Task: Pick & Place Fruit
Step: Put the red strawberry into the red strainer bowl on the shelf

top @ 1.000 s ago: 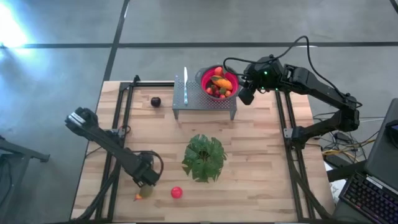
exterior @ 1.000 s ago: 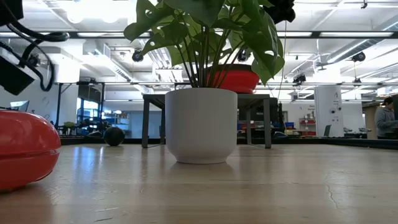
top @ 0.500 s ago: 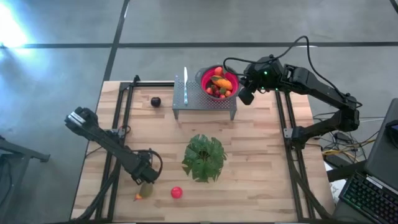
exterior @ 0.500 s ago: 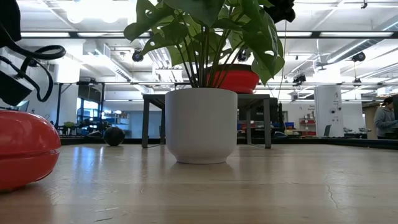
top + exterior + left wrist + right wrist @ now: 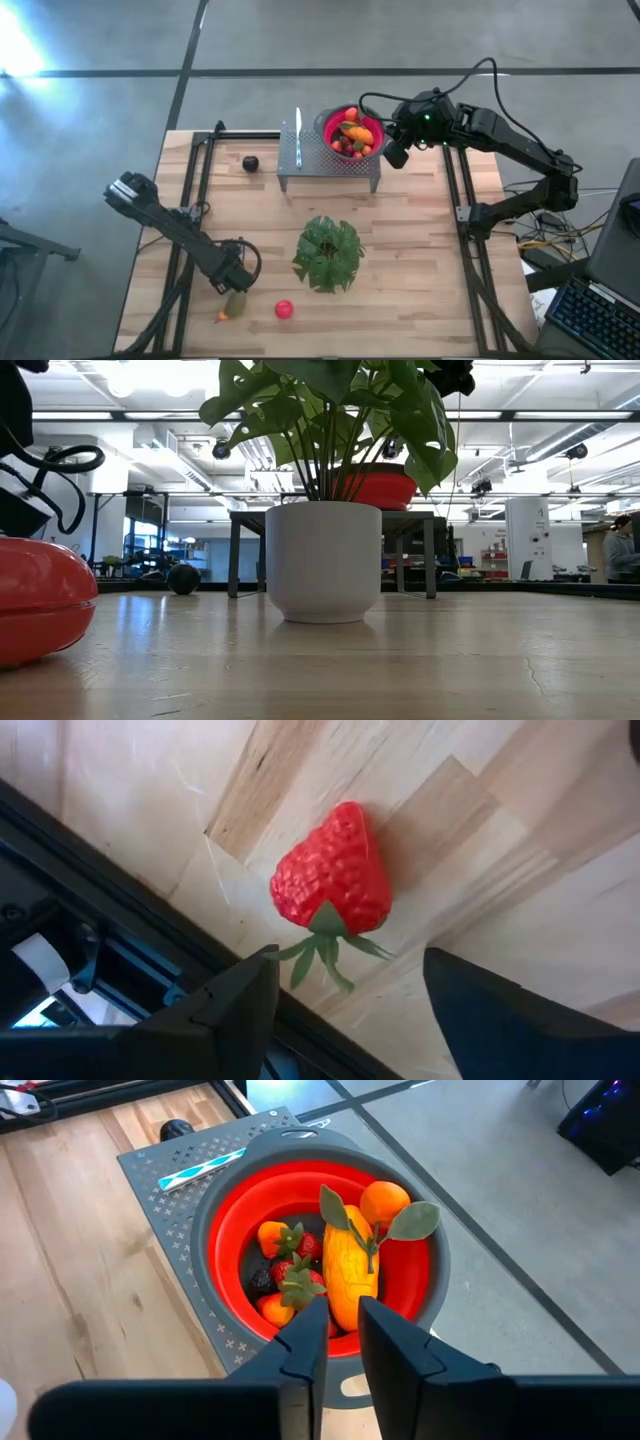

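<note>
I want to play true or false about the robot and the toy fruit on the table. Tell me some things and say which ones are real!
1. A red toy strawberry lies on the wooden table in front of the open left gripper. True.
2. The red colander bowl is empty. False: it holds an orange, a yellow-orange oblong fruit and small strawberries.
3. The round dark purple fruit sits in the bowl. False: it lies alone on the table, left of the grey perforated metal stand.
4. The green leafy plant in a white pot stands near the middle of the table. True.
5. The right gripper holds a banana. False: it hovers over the bowl with nothing between its fingers.
</note>
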